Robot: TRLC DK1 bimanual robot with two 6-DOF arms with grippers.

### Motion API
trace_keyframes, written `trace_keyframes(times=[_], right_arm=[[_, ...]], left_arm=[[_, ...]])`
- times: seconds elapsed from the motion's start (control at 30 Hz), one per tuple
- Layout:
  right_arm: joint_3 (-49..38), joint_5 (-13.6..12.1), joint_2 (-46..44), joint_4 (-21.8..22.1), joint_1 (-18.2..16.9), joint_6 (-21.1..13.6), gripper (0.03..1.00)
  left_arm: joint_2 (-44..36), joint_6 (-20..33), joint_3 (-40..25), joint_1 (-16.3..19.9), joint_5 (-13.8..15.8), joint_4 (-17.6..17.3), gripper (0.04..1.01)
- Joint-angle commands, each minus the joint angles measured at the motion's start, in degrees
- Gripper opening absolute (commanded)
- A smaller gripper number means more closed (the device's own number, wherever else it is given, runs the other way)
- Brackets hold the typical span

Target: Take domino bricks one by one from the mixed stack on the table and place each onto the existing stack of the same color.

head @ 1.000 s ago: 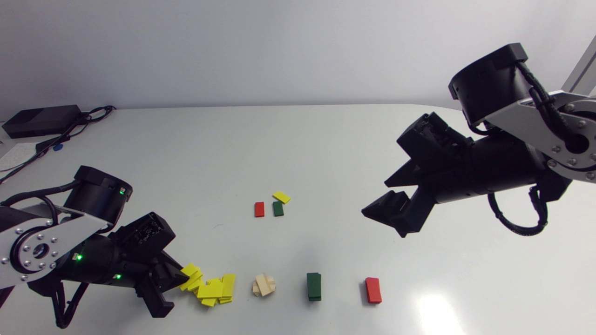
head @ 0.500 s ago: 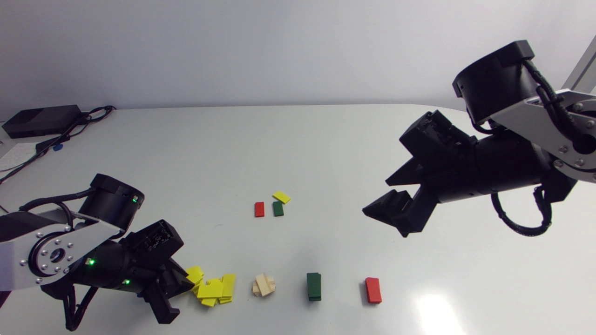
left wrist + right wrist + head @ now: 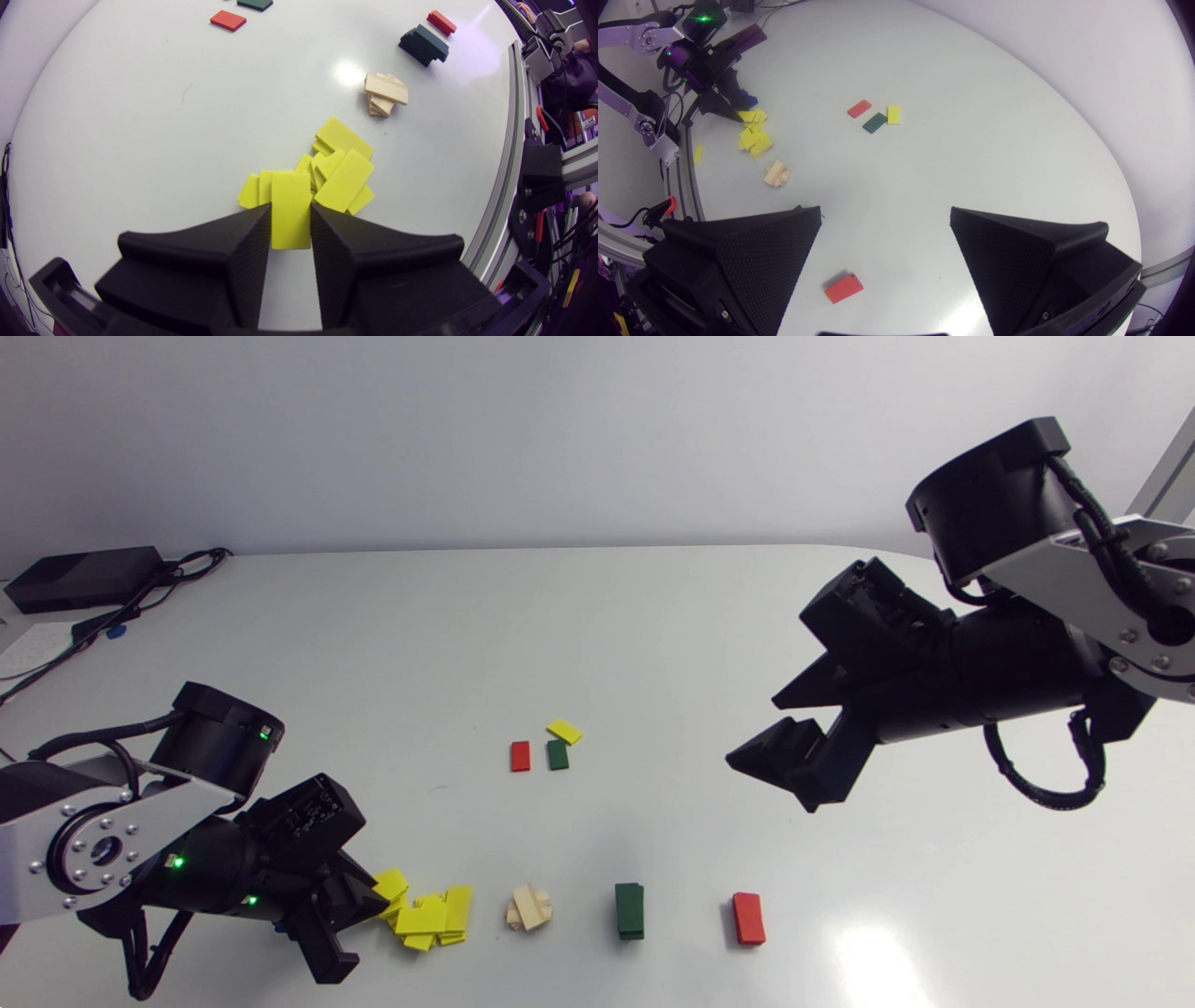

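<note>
Here, five piles (image 3: 629, 910), three loose bricks (image 3: 557, 754); left tool (image 3: 290, 218) grips yellow brick (image 3: 290, 193).

I see yellow brick (image 3: 290, 210) clamped flat at yellow pile (image 3: 431, 917) edge; wood stk (image 3: 529, 907), green stk (image 3: 629, 910), red brick (image 3: 748, 917) rt of pile; mixed trio (image 3: 557, 754) beyond.

Rt wrist view: green stack (image 3: 630, 910) nearly all behind my right gripper's (image 3: 885, 210) finger (image 3: 752, 252) (just a dark corner shows); left wrist view's edge cuts loose green brick (image 3: 254, 3).
</note>
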Motion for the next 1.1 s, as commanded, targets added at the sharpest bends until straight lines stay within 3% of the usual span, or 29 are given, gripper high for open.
trace_keyframes(times=[0.0, 0.83, 0.97, 1.07], right_arm=[[-1.59, 0.21, -0.11, 0.15, 0.59, 1.16, 0.970], [-1.68, 0.30, -0.20, 0.15, 0.59, 1.16, 0.970], [-1.68, 0.30, -0.20, 0.15, 0.59, 1.16, 0.970], [-1.68, 0.30, -0.20, 0.24, 0.59, 1.16, 0.970]], left_arm=[[-0.51, 1.13, -0.04, 0.09, -0.23, -0.24, 0.151], [2.91, 3.15, 0.05, 2.11, -0.67, 2.58, 0.136], [2.47, 3.15, -0.04, 1.93, -0.67, 2.58, 0.293], [2.39, 3.06, -0.04, 1.58, -0.67, 2.31, 0.480]])
